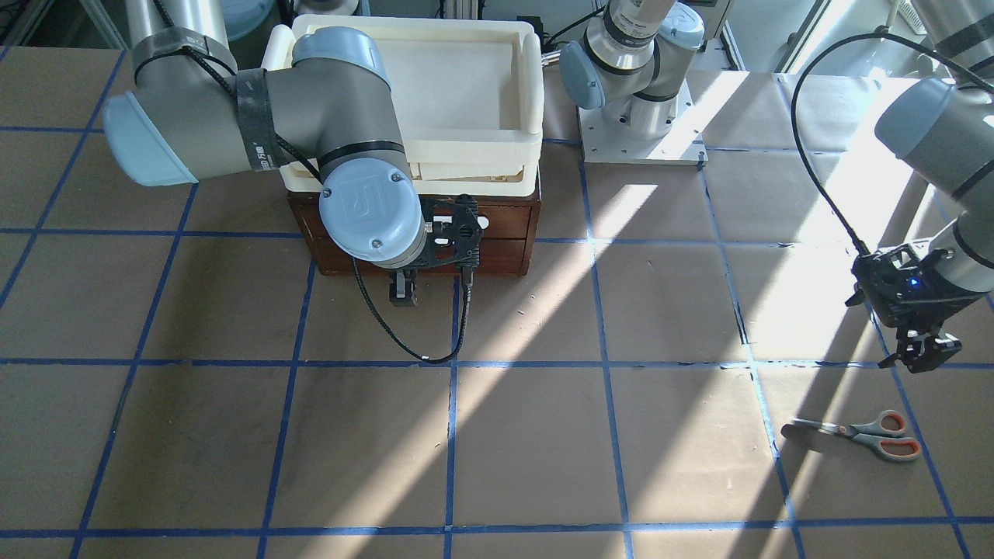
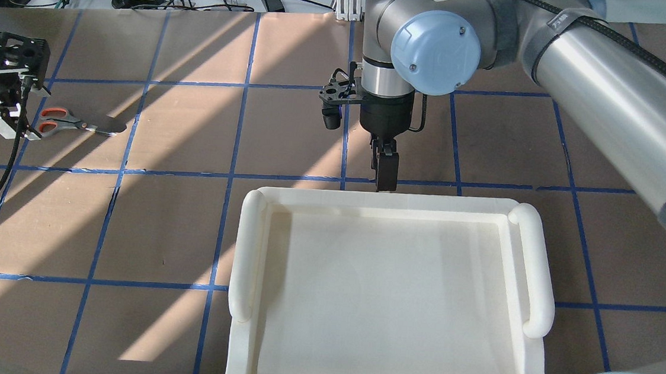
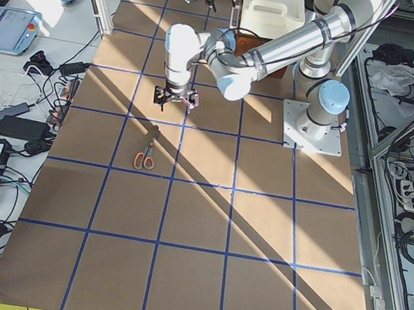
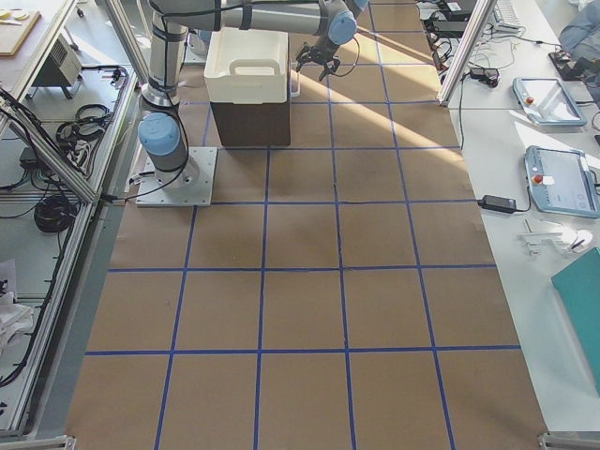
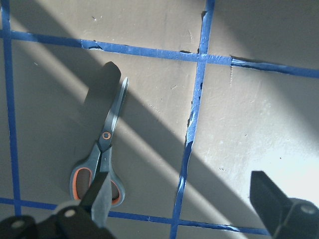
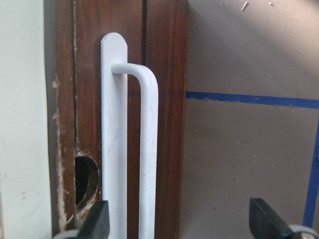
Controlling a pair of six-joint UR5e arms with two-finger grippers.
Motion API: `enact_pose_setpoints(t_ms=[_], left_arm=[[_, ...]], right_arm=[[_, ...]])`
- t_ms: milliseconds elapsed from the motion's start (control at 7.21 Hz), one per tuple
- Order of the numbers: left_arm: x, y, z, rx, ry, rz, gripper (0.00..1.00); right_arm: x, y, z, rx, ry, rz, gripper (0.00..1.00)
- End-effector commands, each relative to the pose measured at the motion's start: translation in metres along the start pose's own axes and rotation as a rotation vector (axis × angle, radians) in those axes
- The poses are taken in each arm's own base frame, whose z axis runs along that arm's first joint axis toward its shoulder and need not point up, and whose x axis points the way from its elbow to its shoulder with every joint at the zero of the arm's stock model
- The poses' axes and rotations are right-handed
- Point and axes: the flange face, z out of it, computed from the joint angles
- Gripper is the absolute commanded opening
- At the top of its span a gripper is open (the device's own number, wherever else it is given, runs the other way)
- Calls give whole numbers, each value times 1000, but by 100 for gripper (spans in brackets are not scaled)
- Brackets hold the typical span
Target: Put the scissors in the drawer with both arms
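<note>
Pincer on my left arm, the left pincer (image 1: pixel 924 353), hung wide open with nothing in it, well above the table (image 1: pixel 528 435). Just beyond it lay the scissors (image 5: pixel 105 149), flat and closed. In the wrist view they sat at eight o'clock, grey loops toward me, blades running up toward twelve. I judged that I had the jaws spread so broadly in order to drop either side of the handles, since that end is thick and the blades offer little to pinch. One finger covered part of the loops in that view, yet it did not touch them; from across the table there was clearly a gap.

Well apart from all that, at three o'clock along the table in the overhead view, my right pincer (image 1: pixel 402 293) pointed down in front of the drawer (image 1: pixel 505 233), likewise open and empty. Its wrist view showed the white bar handle (image 6: pixel 148 149) toward nine o'clock, close by one finger. Whether the bar lay between the two fingers or only behind them I could not tell. The drawer front was flush and shut, so I reckoned this arm stood there to pull it while the other fetched: hence two arms. Farthest back, the cream tray (image 2: pixel 379 198) rested above the drawer, no part of the job.
</note>
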Motion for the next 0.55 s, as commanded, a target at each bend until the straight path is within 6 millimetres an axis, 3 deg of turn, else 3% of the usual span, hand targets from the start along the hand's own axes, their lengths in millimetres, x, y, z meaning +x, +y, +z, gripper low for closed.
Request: enact_pose_setpoints(t_ms=[0,416], left_arm=[[-18,22,40,-8,-27,105,100],[-59,38,78,13,-15,191,100]], right_arm=[[3,-7,11,-3,-21,-28,96],[9,-7,24,-3,-43,-12,93]])
